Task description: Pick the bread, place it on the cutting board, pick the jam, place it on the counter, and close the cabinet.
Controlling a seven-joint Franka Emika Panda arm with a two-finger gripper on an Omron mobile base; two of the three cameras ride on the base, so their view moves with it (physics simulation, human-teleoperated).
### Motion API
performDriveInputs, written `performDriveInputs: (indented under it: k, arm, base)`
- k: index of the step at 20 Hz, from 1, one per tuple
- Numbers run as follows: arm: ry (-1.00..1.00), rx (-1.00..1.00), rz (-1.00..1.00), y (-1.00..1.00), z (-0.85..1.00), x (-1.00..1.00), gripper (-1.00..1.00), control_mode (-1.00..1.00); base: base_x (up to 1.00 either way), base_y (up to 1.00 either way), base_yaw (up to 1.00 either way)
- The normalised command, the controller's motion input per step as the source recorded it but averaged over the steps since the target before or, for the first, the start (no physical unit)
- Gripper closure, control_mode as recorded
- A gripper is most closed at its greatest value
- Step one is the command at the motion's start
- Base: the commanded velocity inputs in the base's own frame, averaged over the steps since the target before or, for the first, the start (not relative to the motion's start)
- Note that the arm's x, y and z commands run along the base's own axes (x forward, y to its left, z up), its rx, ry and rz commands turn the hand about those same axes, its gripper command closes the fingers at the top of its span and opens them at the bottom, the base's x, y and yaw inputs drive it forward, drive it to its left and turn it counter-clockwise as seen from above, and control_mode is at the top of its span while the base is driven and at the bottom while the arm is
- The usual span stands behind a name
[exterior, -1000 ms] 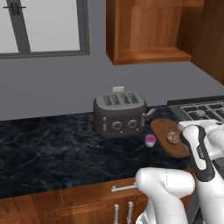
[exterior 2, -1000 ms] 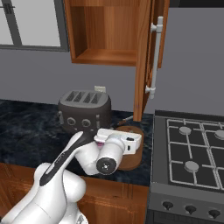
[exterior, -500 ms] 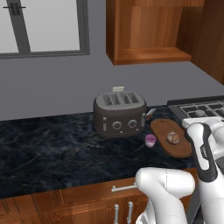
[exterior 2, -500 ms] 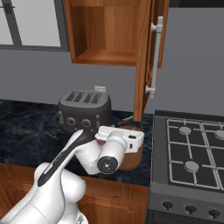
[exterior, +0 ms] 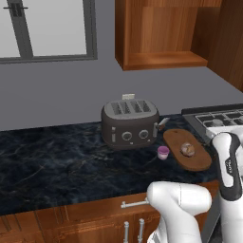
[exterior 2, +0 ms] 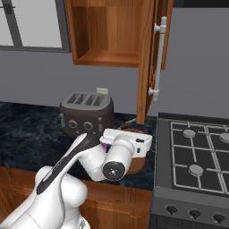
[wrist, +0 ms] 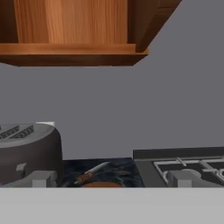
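Already the bread lies on the board at right and the jam stands on the counter beside it. Closing the cabinet door remains; jaws' state I cannot tell.

A dark grey four-slot toaster stands on the surface near the grey wall, with a white outlet just behind it. A knife with a reddish handle lies between the toaster and the black gas stove. A window sits upper left. Wooden drawers with metal handles run below.
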Motion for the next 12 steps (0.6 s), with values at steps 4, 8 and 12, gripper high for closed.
performDriveInputs:
  k: [4,8,12]
  arm:
    - [0.0,0.0,0.0,-0.19,0.09,-0.23,-1.0,-1.0]
    - [0.0,0.0,0.0,-0.17,0.09,-0.21,-1.0,-1.0]
    - [-0.01,0.0,0.0,-0.19,0.09,-0.21,-1.0,-1.0]
  base:
    - [0.0,0.0,0.0]
    - [0.0,0.0,0.0]
    - [0.0,0.0,0.0]
